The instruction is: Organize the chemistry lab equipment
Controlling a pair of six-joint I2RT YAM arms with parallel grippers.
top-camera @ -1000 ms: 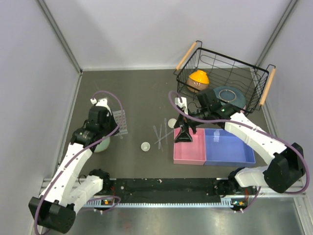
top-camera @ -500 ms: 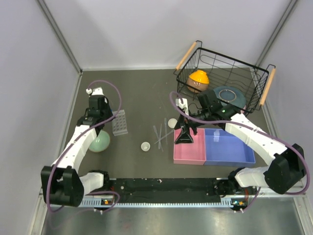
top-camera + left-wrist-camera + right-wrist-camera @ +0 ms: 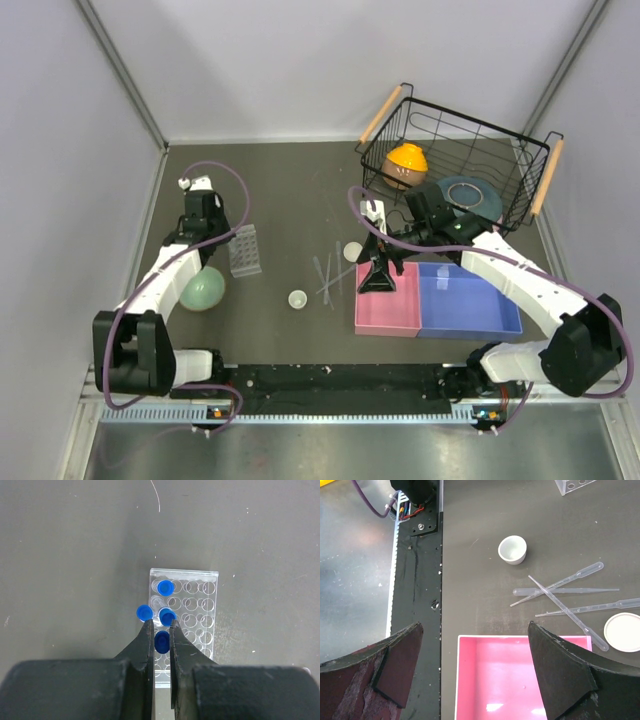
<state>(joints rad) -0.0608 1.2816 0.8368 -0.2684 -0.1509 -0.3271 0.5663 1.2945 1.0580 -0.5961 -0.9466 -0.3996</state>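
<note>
One mover: left pincer [image 3: 161, 624], nearly closed, shifting onto tube rack [image 3: 195, 605]; tube work continuing. Right pincer [image 3: 475, 626] idling wide, pipettes [image 3: 545, 590] pending.

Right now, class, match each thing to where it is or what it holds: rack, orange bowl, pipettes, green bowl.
Things:
1. rack
2. orange bowl
3. pipettes
4. green bowl

Places or states:
A. in the wire basket
B. nearest the left arm's base
C. loose beside the pink tray
D. holding blue-capped tubes

Pairs: 1-D, 2-A, 3-C, 4-B.
</note>
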